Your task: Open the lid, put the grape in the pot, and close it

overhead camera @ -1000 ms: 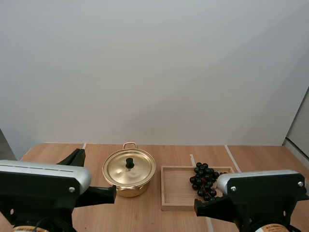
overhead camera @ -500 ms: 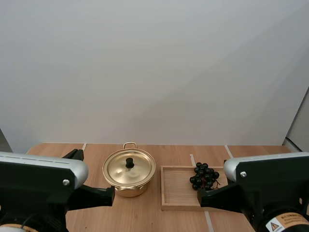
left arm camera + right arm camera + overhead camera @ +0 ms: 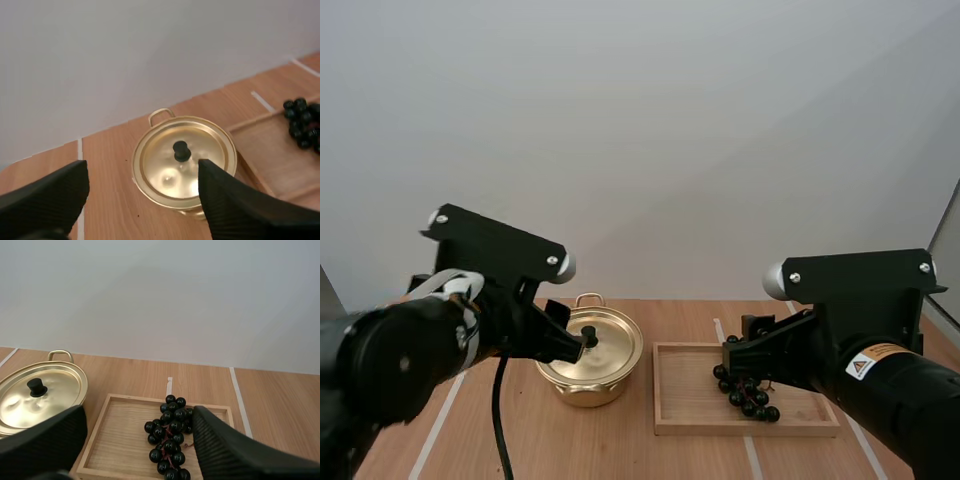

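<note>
The gold pot (image 3: 588, 362) stands on the wooden table (image 3: 620, 445) with its lid (image 3: 605, 345) shut on it, a black knob (image 3: 589, 337) at the lid's middle and a loop handle (image 3: 588, 298) on the far side. Just beside it, to the right, lies a shallow wooden tray (image 3: 688, 398). The bunch of dark grapes (image 3: 752, 398) rests in the middle of that tray (the right arm hides part of it in the high view).

The left gripper (image 3: 142, 167) hangs above the pot with its two fingers (image 3: 50, 195) spread wide, ribbed faces turned to each other, nothing between them. From its wrist view the lid and knob sit in the gap between the fingers.

The right gripper (image 3: 139, 412) hangs above the tray, also spread wide and holding nothing. From its wrist view the grapes lie between the fingers, nearer the right one, not touched by either.
</note>
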